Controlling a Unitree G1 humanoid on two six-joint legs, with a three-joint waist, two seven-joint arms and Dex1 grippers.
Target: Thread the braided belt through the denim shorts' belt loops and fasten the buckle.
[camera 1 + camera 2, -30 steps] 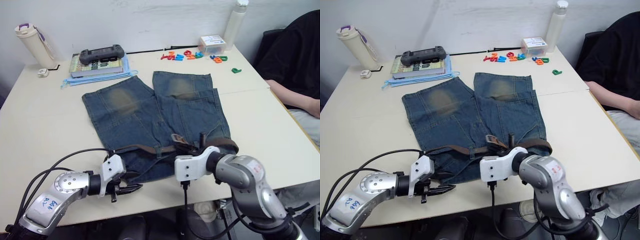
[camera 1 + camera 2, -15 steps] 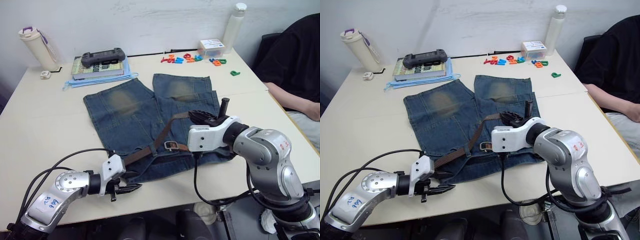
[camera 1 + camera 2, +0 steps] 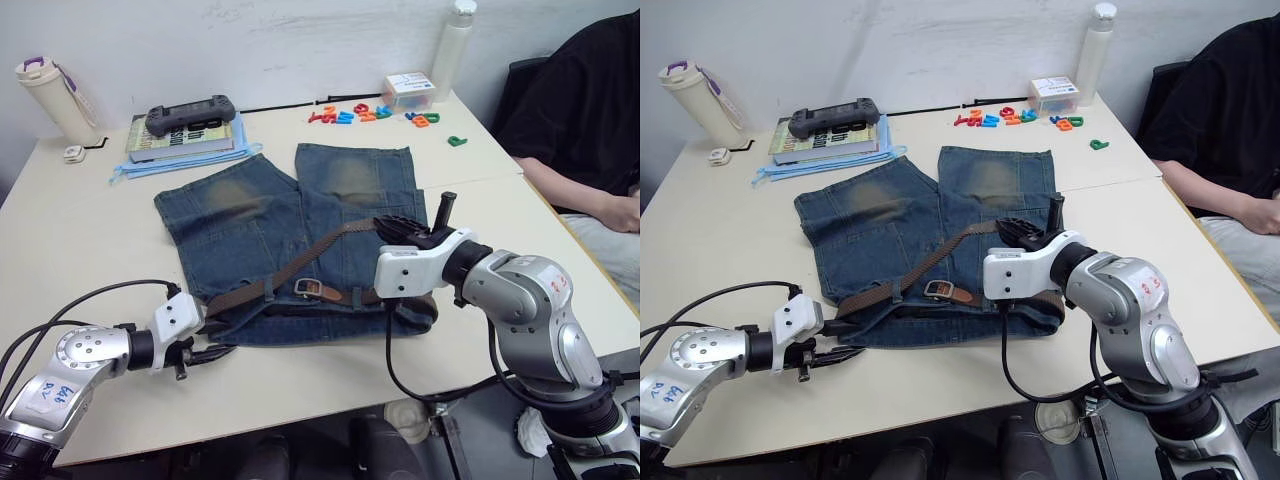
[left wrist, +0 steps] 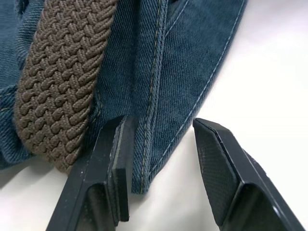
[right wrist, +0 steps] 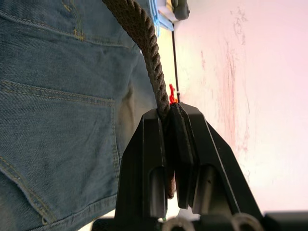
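The denim shorts (image 3: 250,215) lie flat on the table, waistband toward me. The braided belt (image 3: 300,255) runs along the waistband under a belt loop (image 3: 268,291) to the silver buckle (image 3: 305,288). A second strand rises diagonally to my right gripper (image 3: 398,225). That gripper is shut on the belt (image 5: 137,29) and held above the right leg. My left gripper (image 3: 210,351) is open at the waistband's left corner. Its fingers (image 4: 120,163) straddle the denim hem (image 4: 183,62), with the belt (image 4: 57,72) just beside them.
Books with a game controller (image 3: 190,108) and a thermos (image 3: 45,88) sit at the back left. Coloured letters (image 3: 365,112), a small box (image 3: 407,92) and a white bottle (image 3: 452,45) are at the back right. A person (image 3: 590,110) sits at the right. The table's front edge (image 3: 300,395) is close.
The camera has shifted. My right gripper has lifted the belt's end from the waistband and carried it over the right leg, stretching a diagonal strand. My left gripper stays at the waistband's left corner.
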